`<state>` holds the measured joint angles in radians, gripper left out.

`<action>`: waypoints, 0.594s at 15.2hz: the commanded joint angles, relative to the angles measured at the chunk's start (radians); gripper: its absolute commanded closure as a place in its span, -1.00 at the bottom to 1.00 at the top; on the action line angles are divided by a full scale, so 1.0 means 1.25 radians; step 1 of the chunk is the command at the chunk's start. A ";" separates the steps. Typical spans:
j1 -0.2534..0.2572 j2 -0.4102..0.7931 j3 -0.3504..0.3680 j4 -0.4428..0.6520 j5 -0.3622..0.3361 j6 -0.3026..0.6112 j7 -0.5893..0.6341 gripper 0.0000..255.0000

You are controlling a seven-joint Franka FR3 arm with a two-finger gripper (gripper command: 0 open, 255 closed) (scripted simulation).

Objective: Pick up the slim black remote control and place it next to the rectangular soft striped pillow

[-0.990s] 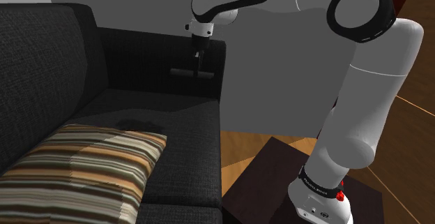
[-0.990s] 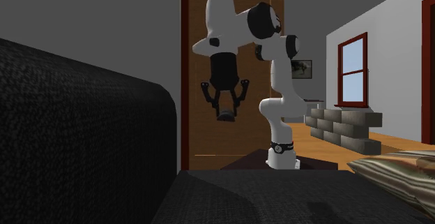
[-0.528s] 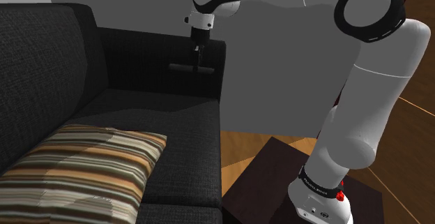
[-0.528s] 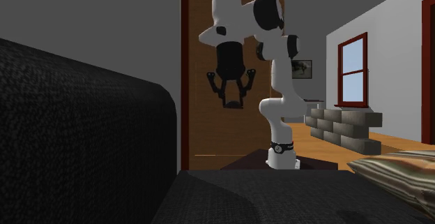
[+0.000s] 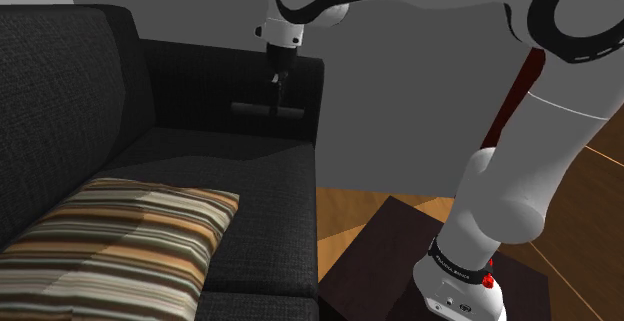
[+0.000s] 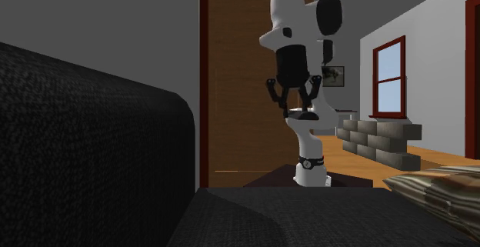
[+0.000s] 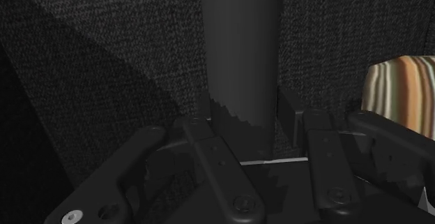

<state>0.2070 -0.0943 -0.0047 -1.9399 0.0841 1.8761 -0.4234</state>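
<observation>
Black two-finger gripper [image 5: 277, 96] clamps slim black remote [image 5: 250, 109] mid-length, axis level; striped brown-cream rectangular pillow [image 5: 120, 239] lies well below, toward shoulder view's lower left.

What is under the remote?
The dark sofa is under the remote, which the gripper holds in the air. The remote hangs clear of the patch of sofa right below it, so that part can be seen. The striped pillow lies off to one side.

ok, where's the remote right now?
Shoulder view, upper middle: the remote hangs level, clasped in the fingers, in front of the sofa's far armrest, above the seat and away from the striped pillow at lower left.
</observation>
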 commanded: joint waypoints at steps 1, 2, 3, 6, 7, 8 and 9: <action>0.019 -0.021 0.023 -0.022 0.001 0.004 0.043 1.00; 0.027 -0.032 0.034 -0.034 0.002 0.007 0.061 1.00; 0.035 -0.042 0.044 -0.045 0.003 0.010 0.079 1.00; 0.060 -0.067 0.077 -0.072 0.008 0.016 0.133 1.00; 0.068 -0.073 0.088 -0.079 0.010 0.018 0.152 1.00; 0.076 -0.080 0.099 -0.085 0.013 0.020 0.170 1.00; 0.084 -0.085 0.111 -0.091 0.015 0.021 0.189 1.00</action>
<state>0.2996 -0.1895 0.1159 -2.0428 0.0990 1.9006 -0.2177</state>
